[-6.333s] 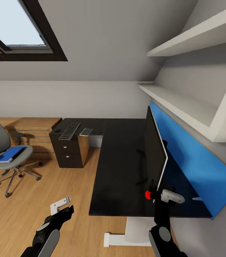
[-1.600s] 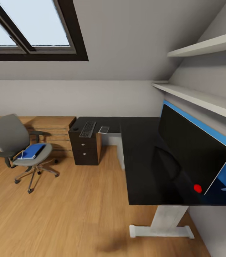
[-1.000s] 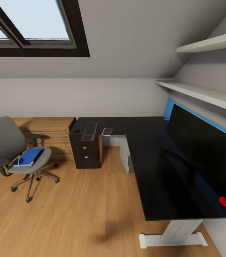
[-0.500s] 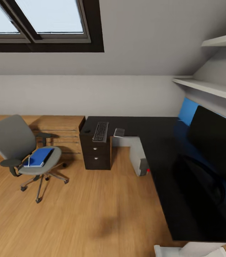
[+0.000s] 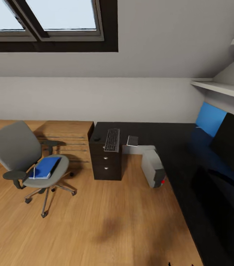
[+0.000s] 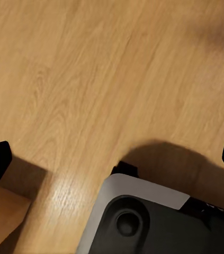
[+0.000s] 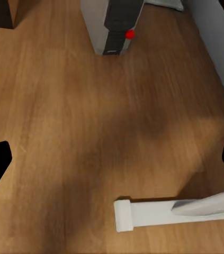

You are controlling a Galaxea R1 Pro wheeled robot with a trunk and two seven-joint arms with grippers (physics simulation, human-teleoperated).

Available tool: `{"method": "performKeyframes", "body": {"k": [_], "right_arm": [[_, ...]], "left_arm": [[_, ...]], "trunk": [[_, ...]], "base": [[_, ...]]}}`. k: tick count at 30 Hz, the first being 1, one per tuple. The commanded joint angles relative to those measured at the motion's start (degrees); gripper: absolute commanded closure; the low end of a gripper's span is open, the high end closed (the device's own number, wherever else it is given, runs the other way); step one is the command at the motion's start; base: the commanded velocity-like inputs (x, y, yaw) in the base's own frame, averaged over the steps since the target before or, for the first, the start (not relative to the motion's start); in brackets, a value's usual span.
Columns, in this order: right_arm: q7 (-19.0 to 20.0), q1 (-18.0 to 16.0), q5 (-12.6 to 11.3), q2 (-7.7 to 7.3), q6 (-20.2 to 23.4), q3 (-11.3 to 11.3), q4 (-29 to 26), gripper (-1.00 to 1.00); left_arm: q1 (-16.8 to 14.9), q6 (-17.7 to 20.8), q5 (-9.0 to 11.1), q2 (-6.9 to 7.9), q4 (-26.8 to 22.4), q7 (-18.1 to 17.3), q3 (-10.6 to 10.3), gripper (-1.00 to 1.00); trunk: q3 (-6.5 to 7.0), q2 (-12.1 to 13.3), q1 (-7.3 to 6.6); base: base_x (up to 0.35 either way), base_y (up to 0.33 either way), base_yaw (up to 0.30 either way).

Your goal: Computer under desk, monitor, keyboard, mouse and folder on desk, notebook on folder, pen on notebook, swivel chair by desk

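Two things are already in place, as far as you can judge: the monitor (image 5: 232, 142) stands on the counter (image 5: 176, 147) along its right edge before the blue back panel (image 5: 210, 119), and the computer (image 5: 153, 170) sits on the floor (image 5: 106, 221) under the counter's inner corner, its red light showing. The keyboard (image 5: 112, 139) lies on the counter's far left end, above the black drawer unit (image 5: 106, 164). The mouse (image 5: 96, 139) is just beside it at the left corner, and a flat grey square (image 5: 132, 140) lies on its other side. So the keyboard and mouse are well apart from the monitor, and bringing them next to it looks like the step in hand.

The swivel chair (image 5: 24, 159) stands on the floor, apart from the counter's left end. It carries the folder (image 5: 46, 167) on its seat; something thin and light lies on the folder, probably the pen, but it is too small to be sure.

For the next move, you should drive nearer to the left end of the counter, then lift one arm above the keyboard.

Both arms seem to hang low, with the wrist cameras looking at the floor. The left pincer (image 6: 112, 159) and the right pincer (image 7: 112, 161) are spread apart and hold nothing; the dark tips show at the picture sides. The right wrist view also shows the computer and the white pedestal foot (image 7: 154, 214).
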Motion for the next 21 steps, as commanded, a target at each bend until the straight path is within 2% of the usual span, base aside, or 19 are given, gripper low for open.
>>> {"method": "performKeyframes", "body": {"k": [1,4,8,12,21], "right_arm": [[-0.6,-0.1,-1.5,-0.91,0.0,0.3,-0.2,-1.00],[-0.6,-0.1,-2.3,-1.00,0.0,0.2,-0.3,-1.00],[-0.5,-0.1,-2.9,0.04,-0.1,0.2,-0.3,-1.00],[-0.5,-0.1,-3.0,1.20,-0.1,0.2,-0.2,-1.00],[-0.4,-0.1,-3.0,2.15,-0.1,0.3,-0.3,-1.00]], "left_arm": [[0.0,-0.2,0.3,0.03,0.0,0.4,-0.5,-1.00],[0.0,-0.2,0.3,0.03,0.0,0.4,-0.5,-1.00],[0.0,-0.2,0.3,0.07,0.0,0.4,-0.4,-1.00],[0.0,-0.2,0.3,0.05,0.0,0.4,-0.4,-1.00],[0.0,-0.2,0.3,0.03,0.0,0.5,-0.4,-1.00]], "trunk": [[-0.09,-0.1,0.05],[-0.09,-0.1,0.05],[-0.09,-0.1,0.05],[-0.09,-0.1,0.05],[-0.09,-0.1,0.05]], "base": [[0.184,0.156,0.000],[0.106,0.090,0.000],[0.066,0.054,0.000],[0.248,0.190,0.000],[0.277,0.210,0.000]]}}
